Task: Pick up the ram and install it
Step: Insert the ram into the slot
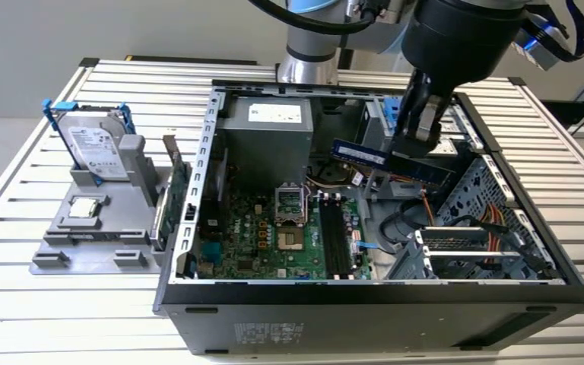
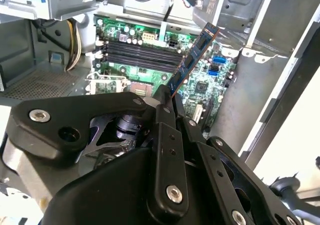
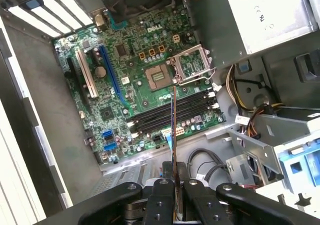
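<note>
The long, thin, dark circuit-board ram (image 3: 173, 130) has its held middle hidden inside the black pincer (image 3: 175, 186), itself cropped at the edge.

An open computer case (image 1: 373, 319) lies on a slatted metal table (image 1: 58, 304), its green motherboard (image 1: 261, 236) and grey power supply (image 1: 267, 144) exposed. At the exterior view's left, a grey stand (image 1: 99, 239) holds an upright hard drive (image 1: 99, 148) — and what may be a processor (image 1: 86, 206).
</note>
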